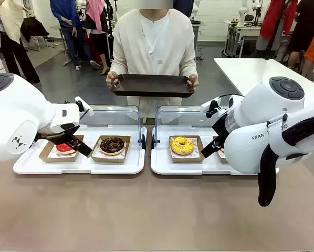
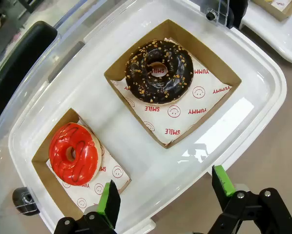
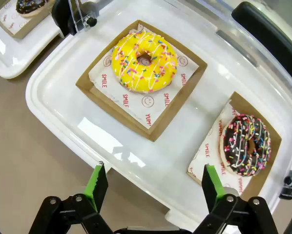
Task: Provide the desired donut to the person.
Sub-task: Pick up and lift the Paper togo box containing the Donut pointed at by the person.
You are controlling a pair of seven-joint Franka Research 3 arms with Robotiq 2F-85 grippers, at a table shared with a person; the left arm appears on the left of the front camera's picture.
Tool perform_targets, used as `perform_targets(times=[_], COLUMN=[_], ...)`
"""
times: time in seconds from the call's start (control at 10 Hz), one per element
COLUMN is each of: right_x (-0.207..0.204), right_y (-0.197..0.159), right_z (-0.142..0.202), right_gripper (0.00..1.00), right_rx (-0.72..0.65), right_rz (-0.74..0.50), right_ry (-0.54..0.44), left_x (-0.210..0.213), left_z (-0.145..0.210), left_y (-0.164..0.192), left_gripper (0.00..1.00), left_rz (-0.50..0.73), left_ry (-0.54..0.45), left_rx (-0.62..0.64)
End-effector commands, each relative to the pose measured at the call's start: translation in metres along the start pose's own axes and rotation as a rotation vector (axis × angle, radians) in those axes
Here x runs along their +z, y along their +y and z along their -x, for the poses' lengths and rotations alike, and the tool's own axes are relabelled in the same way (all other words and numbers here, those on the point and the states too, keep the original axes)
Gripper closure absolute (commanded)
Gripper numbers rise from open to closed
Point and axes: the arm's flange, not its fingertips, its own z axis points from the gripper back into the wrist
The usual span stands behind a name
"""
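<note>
Two white trays lay side by side on the tabletop (image 1: pixel 146 210), toward its far edge. The left tray (image 2: pixel 263 97) sat left of the middle and the right tray (image 3: pixel 53 92) right of it, their inner rims close together. Clear lids (image 1: pixel 112 113) stood raised along the far side of both. Each tray carried two donuts, each on printed paper in its own open cardboard box (image 2: pixel 214 68).

In the left tray, the red donut (image 2: pixel 73 153) lay nearer the tabletop's left edge and the nut donut (image 2: pixel 158 71), chocolate glazed, nearer the middle. In the right tray, the yellow donut (image 3: pixel 144 61) lay nearer the middle. The sprinkle donut (image 3: pixel 246 145), chocolate with coloured bits, lay nearer the right edge. Which one was wanted could not be told.

The left hand (image 2: pixel 165 187) hung over the near rim of the left tray, close to the red donut's box, with its fingers spread wide and nothing between them. The right hand (image 3: pixel 153 179) hung over the near rim of the right tray, between the yellow and sprinkle donuts. Its fingers were also wide apart and empty.

The person (image 1: pixel 156 42) stood at the far edge, behind the gap between the trays, and held a dark tray (image 1: pixel 152 84) level by both ends.
</note>
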Motion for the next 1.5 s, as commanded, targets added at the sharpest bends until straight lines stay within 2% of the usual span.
perform_targets(times=[0.0,1.2,1.3,1.4], right_x=[0.0,0.0,0.034,0.071], right_y=[0.0,0.0,-0.008,-0.017], right_z=[0.0,0.0,-0.004,-0.006], right_gripper=[0.0,0.0,0.0,0.0], right_rx=[0.0,0.0,-0.021,-0.036], right_rz=[0.0,0.0,0.013,-0.011], right_ry=[0.0,0.0,-0.027,-0.003], left_x=[0.0,0.0,0.033,0.07], left_z=[0.0,0.0,-0.01,-0.017], left_y=[0.0,0.0,0.003,0.007], left_gripper=[0.0,0.0,0.0,0.0], left_rz=[0.0,0.0,0.016,0.029], left_ry=[0.0,0.0,0.012,0.013], left_rx=[0.0,0.0,-0.024,-0.022])
